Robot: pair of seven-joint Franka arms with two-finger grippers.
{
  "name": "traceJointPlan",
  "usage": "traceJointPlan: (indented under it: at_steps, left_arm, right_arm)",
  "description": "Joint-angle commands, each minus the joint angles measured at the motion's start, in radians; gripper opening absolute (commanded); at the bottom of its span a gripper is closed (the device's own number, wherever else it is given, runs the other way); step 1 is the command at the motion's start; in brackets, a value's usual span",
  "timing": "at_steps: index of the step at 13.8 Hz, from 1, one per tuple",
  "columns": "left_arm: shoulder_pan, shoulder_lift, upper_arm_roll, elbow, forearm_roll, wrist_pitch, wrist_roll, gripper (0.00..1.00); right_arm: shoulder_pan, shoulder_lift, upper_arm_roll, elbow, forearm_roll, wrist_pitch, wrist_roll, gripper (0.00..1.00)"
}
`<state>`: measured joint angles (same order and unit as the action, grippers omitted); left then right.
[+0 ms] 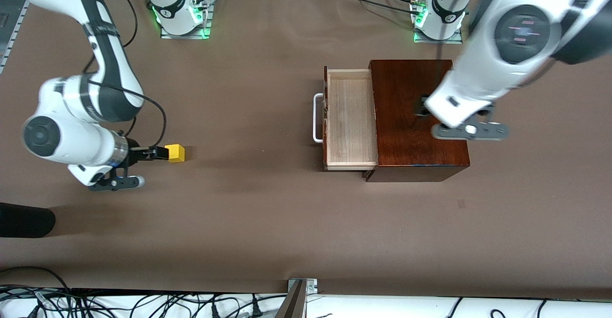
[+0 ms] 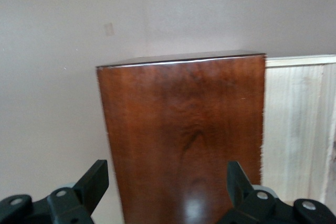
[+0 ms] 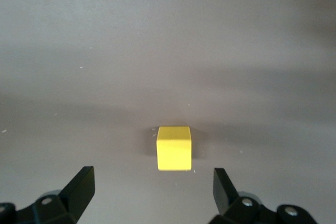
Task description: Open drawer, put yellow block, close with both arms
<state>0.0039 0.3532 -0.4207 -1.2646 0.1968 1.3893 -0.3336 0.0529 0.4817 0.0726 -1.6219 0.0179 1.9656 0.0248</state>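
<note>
The drawer (image 1: 350,117) stands pulled out of its glossy mahogany box (image 1: 418,117), which sits on the brown tabletop (image 1: 267,213) toward the left arm's end, closer to the edge where the robot bases stand than to the front camera's edge. The drawer's pale wooden tray shows bare, and its white bar handle (image 1: 317,118) points toward the right arm's end of the tabletop. The left claw (image 2: 165,184) hangs over the top of the box, its two black fingers (image 2: 94,182) spread wide apart and gripping nothing; the left wrist view looks down on the polished lid with a strip of the pale tray beside it. The yellow block (image 1: 175,153) rests on the tabletop toward the right arm's end, well apart from the drawer and about midway between the base edge and the front camera's edge. The right claw (image 1: 160,153) hangs well above the block, on the side away from the drawer; in the right wrist view its fingers (image 3: 81,184) are open, wider than the block, which lies well beyond the tips and between their lines, not clasped.
</note>
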Motion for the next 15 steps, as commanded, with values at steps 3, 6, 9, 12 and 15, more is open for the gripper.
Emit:
traceJointPlan:
  at_steps: [3, 6, 9, 12, 15]
  left_arm:
    - [-0.039, -0.193, 0.285, -0.212, -0.201, 0.169, 0.189, 1.00]
    - [-0.062, -0.308, 0.416, -0.335, -0.194, 0.215, 0.364, 1.00]
    - [-0.062, -0.368, 0.459, -0.395, -0.186, 0.209, 0.363, 1.00]
    - [-0.061, -0.369, 0.485, -0.394, -0.183, 0.209, 0.360, 1.00]
    - [-0.061, -0.367, 0.473, -0.377, -0.165, 0.198, 0.350, 1.00]
  right_arm:
    - [-0.005, -0.017, 0.007, -0.226, 0.002, 0.282, 0.003, 1.00]
    - [-0.007, -0.012, 0.007, -0.361, 0.000, 0.453, -0.008, 1.00]
    - [-0.007, -0.006, 0.006, -0.391, -0.001, 0.484, -0.009, 1.00]
    - [-0.008, 0.000, 0.004, -0.398, -0.004, 0.486, -0.009, 1.00]
    - [-0.013, 0.011, 0.004, -0.400, -0.004, 0.496, -0.019, 0.67]
